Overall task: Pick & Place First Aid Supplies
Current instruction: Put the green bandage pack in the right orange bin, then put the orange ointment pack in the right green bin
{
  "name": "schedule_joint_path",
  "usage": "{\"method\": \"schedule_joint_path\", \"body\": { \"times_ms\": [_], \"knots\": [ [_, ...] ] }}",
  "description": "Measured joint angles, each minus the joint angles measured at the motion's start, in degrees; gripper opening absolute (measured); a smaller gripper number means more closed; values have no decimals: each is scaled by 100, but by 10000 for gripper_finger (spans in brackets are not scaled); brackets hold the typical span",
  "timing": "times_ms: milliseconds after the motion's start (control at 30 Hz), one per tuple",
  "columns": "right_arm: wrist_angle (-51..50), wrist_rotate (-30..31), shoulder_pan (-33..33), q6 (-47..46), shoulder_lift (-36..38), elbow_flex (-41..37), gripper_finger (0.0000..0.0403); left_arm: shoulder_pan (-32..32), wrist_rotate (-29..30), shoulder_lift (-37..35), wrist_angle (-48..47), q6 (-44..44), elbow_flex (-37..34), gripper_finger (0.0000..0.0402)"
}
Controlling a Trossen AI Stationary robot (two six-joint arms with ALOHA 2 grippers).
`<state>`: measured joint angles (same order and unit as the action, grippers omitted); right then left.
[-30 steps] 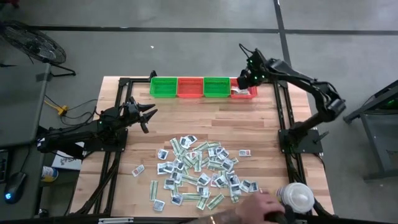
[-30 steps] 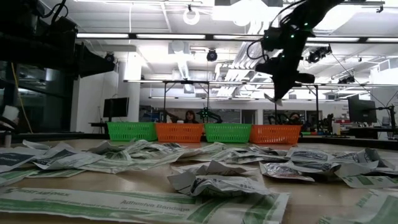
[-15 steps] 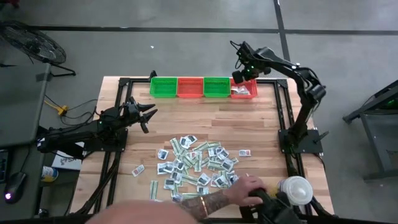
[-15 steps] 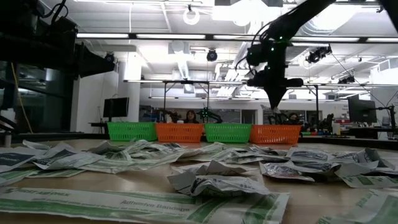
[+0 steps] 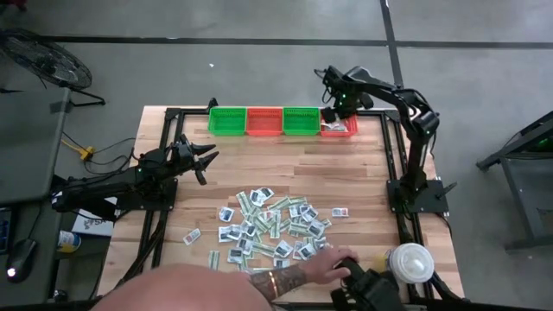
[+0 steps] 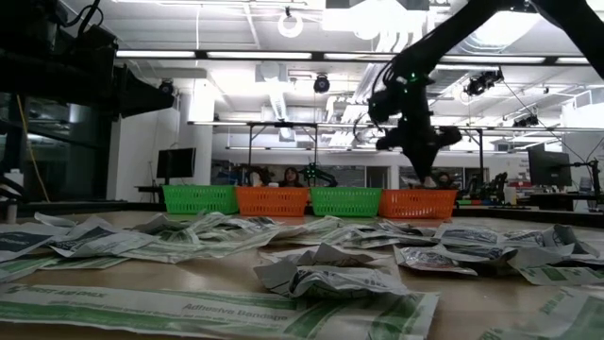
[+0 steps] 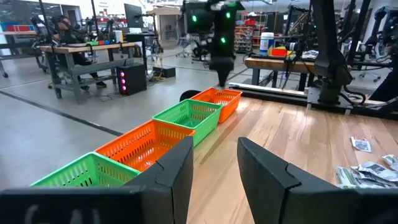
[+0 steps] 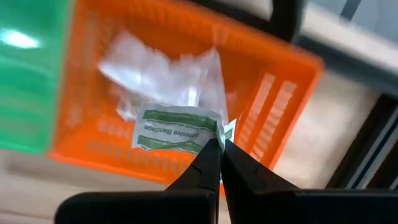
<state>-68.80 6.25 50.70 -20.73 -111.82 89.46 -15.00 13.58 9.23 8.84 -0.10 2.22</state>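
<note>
The first aid supplies (image 5: pixel 276 229) lie heaped as many small white and pale-green packets on the wooden table's near half. Over the rightmost orange basket (image 5: pixel 340 127) at the far edge, my right gripper (image 5: pixel 333 111) points down, shut on a white-and-green bandage packet (image 8: pixel 177 130). A few white packets (image 8: pixel 158 78) lie on that basket's floor. My left gripper (image 5: pixel 204 161) waits at the table's left, level and open (image 7: pixel 214 174), with nothing between its fingers. My right gripper pinches the bandage packet by one end (image 8: pixel 213 132) between its two fingertips. The fingers come from above, pointing down. The packet sticks out to one side of the fingertips, lifted clear over the inside of the orange basket.
Four baskets stand in a row along the far edge: green (image 5: pixel 226 121), red (image 5: pixel 263 121), green (image 5: pixel 301 121), then the orange one. A person's arm (image 5: pixel 289 278) reaches over the near edge to the pile. A white round container (image 5: pixel 413 263) stands at the near right corner.
My right gripper has come down toward the orange basket and tipped from slanting to pointing straight down, still shut on the packet. The person's arm has reached in over the near edge toward the pile.
</note>
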Motion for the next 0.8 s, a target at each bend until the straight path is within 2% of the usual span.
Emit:
{"method": "schedule_joint_path", "body": {
  "times_ms": [200,333,567,800],
  "knots": [
    [179,64,-95,17,-3,-293,5,1,-1,0,1,0,-2,122],
    [235,49,-101,12,-3,-300,25,0,-2,0,1,0,0,122],
    [324,197,-99,13,-3,-300,103,0,-2,-1,1,0,0,122],
    [491,5,-99,22,56,-300,166,2,1,0,1,0,-1,122]
  ]
}}
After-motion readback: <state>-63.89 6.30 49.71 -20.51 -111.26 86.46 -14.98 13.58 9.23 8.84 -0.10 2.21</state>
